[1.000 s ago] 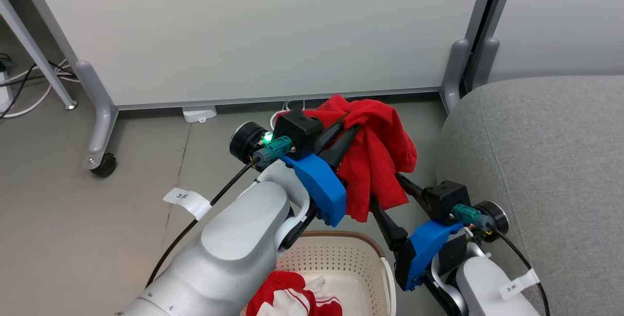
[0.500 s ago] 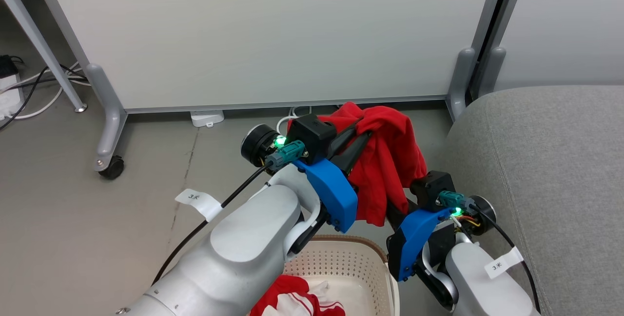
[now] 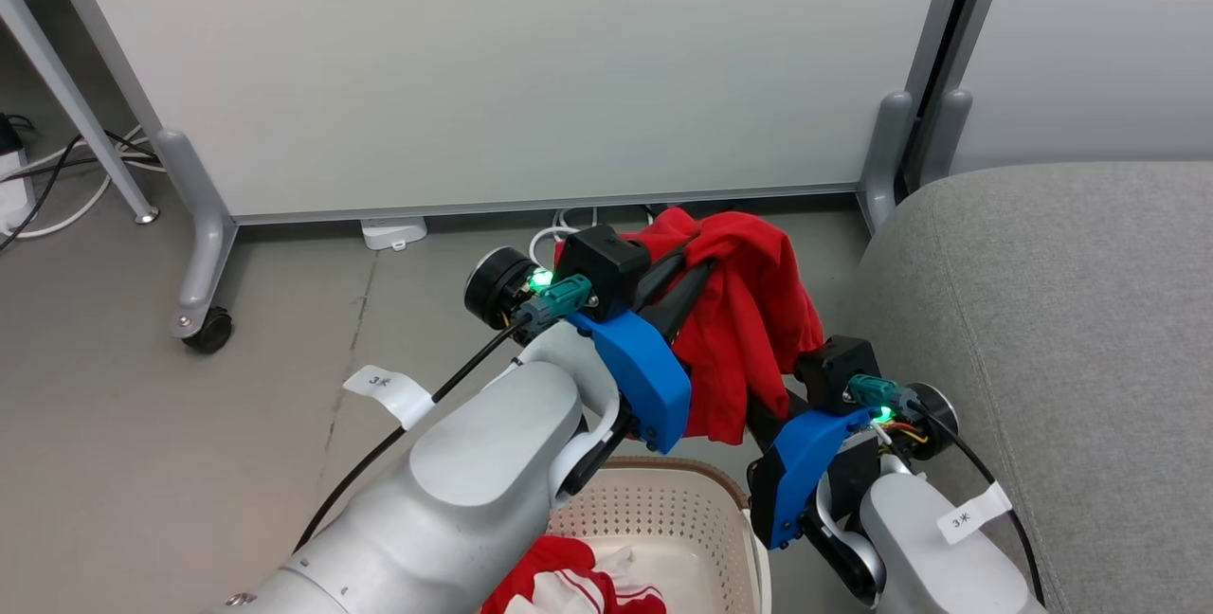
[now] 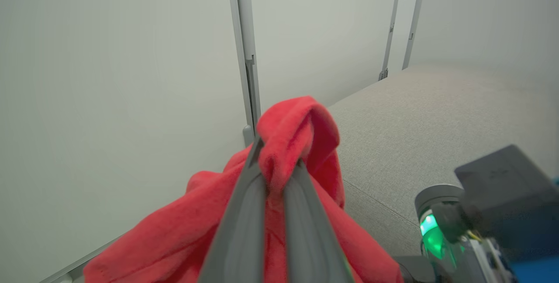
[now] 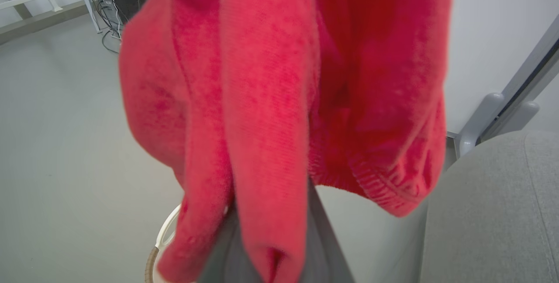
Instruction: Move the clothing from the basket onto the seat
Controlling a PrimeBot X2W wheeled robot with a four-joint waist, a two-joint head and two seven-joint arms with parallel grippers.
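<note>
Above the far rim of the basket (image 3: 663, 468), a lifted garment (image 3: 749, 320) of red cloth hangs in the air between both arms. It is clear of the floor (image 3: 190, 462) and near the left edge of the seat (image 3: 1061, 330) without touching it. The left gripper (image 4: 278, 158) has its fingers pressed together on a bunched ridge at the top of the cloth, which bulges out past the tips. The right gripper (image 5: 273, 193) comes in lower down. Its fingers run up close together on either side of a hanging fold and their tips are buried in fabric, so it reads as pinching the same piece, though less surely. A second garment (image 3: 569, 581), red with white stripes, lies in the bottom of the basket, so I judge the job less than half done.

The left hold is only a small bunch, and a quick swing toward the seat could let it slip out and drop the piece onto the floor between basket and seat. The loose tails dangling below may drag on the seat's rounded edge. If the arms drift apart, the cloth would pull taut and could tear free of the weaker grip. Letting go too close to the seat's edge could also let the hanging weight slide the garment off
</note>
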